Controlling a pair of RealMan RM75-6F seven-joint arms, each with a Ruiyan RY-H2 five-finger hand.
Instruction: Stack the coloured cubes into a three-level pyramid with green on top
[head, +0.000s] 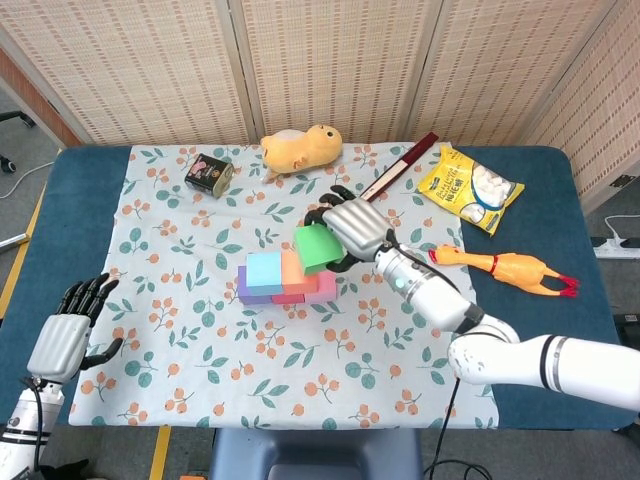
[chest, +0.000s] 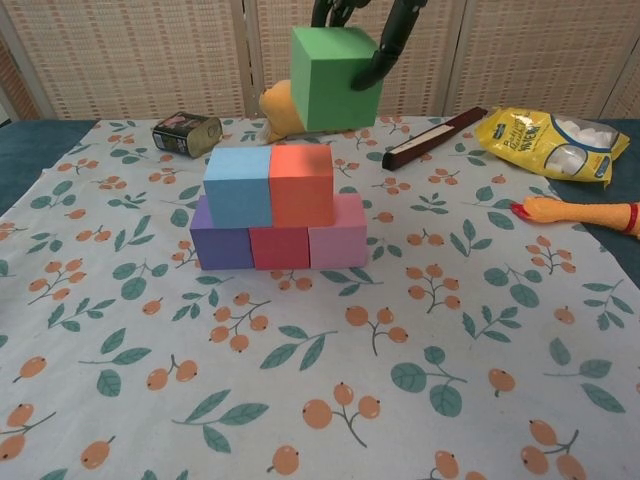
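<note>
Our left hand (head: 66, 336) waits at the near table edge, fingers loosely spread and holding nothing. Moving right, we see the pyramid's two lower levels done: purple cube (chest: 218, 243), red cube (chest: 279, 247) and pink cube (chest: 339, 239) in a row, with the blue cube (chest: 237, 185) and orange cube (chest: 301, 184) sitting on them. Above the orange one, our right hand (head: 350, 228) pinches the green cube (chest: 336, 77), fingers wrapped over its top and far side. It hangs clear of the stack, probably slightly right of the centre seam. Lowering and releasing it remains.
</note>
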